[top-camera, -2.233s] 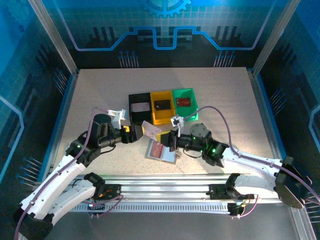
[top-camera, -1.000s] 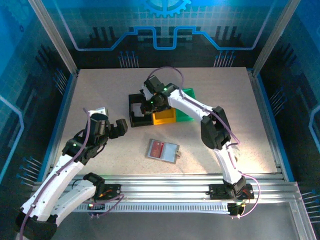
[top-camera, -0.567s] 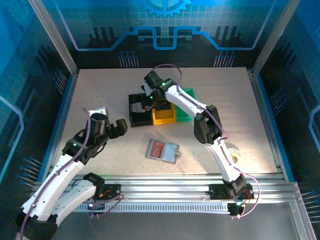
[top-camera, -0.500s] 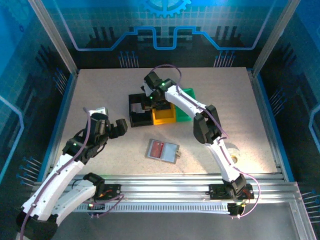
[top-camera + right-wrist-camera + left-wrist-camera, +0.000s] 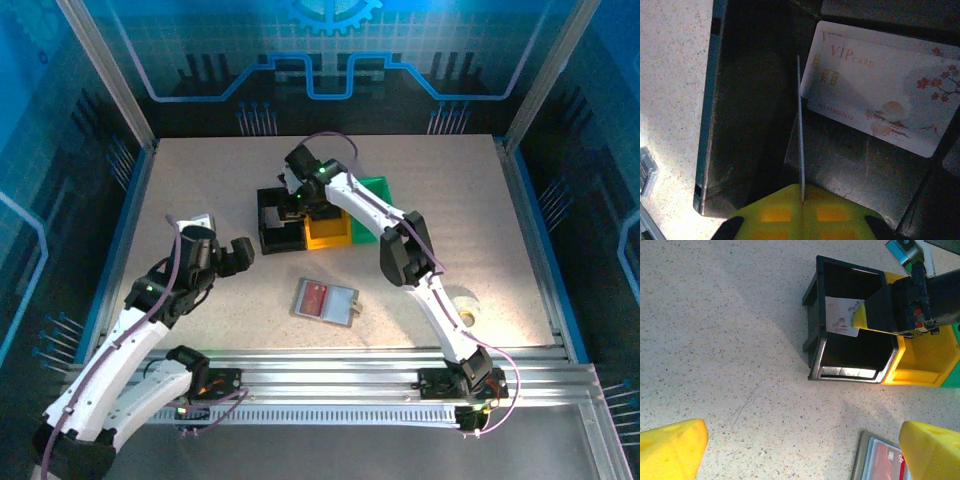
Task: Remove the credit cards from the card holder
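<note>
The grey card holder point(image 5: 340, 304) lies open on the table in front of the bins, with a red card point(image 5: 314, 298) in it. Its corner and the red card point(image 5: 888, 463) show in the left wrist view. My right gripper point(image 5: 292, 205) reaches into the black bin point(image 5: 268, 235) and is shut on a thin pale card point(image 5: 801, 130) seen edge-on. A second pale card marked VIP point(image 5: 885, 105) lies flat on the bin floor point(image 5: 850, 170). My left gripper point(image 5: 243, 255) hovers open over bare table to the left of the holder, its yellow fingertips point(image 5: 672, 447) wide apart.
A yellow bin point(image 5: 325, 230) and a green bin point(image 5: 375, 205) stand in a row to the right of the black one. The right arm stretches across the table's middle above the yellow bin. Metal rails point(image 5: 330, 375) run along the near edge.
The right arm has swung from the card holder to the black bin with a pale card and lately shifted only slightly there. The left arm has drawn back to the left and holds still.
</note>
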`<state>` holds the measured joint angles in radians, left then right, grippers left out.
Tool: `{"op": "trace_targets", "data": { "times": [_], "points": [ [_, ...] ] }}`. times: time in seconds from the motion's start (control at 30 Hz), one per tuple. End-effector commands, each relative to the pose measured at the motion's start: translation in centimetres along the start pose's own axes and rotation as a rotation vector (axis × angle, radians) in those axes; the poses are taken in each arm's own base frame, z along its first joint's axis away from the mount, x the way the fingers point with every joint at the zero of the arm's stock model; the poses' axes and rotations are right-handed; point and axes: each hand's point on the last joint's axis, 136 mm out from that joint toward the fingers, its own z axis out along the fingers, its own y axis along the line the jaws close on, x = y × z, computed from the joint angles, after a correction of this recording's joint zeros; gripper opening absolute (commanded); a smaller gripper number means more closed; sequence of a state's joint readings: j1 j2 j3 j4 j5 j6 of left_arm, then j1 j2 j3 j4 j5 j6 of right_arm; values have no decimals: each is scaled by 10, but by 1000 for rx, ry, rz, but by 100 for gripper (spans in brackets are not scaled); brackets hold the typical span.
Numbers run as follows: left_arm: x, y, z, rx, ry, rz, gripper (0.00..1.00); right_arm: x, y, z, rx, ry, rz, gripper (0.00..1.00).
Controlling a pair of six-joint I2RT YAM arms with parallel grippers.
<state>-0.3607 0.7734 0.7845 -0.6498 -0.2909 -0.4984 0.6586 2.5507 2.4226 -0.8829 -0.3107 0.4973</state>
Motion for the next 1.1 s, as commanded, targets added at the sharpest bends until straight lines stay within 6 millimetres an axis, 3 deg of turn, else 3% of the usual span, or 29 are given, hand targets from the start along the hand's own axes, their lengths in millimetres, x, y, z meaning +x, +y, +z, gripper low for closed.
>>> {"op": "trace_targets", "data": {
  "times": [0.0, 0.4, 1.07],
  "points": [
    [-10, -4, -6, 18, -15, -24, 99, 0, 4, 2, -18, 11, 15, 0],
    [-9, -5, -4, 25, -3, -28, 99, -2, -10, 8, 40, 8, 28, 1],
    [-9, -5, -3, 34, 7, -37, 99, -12, -12, -4, 86, -37, 11, 16]
  ]
}}
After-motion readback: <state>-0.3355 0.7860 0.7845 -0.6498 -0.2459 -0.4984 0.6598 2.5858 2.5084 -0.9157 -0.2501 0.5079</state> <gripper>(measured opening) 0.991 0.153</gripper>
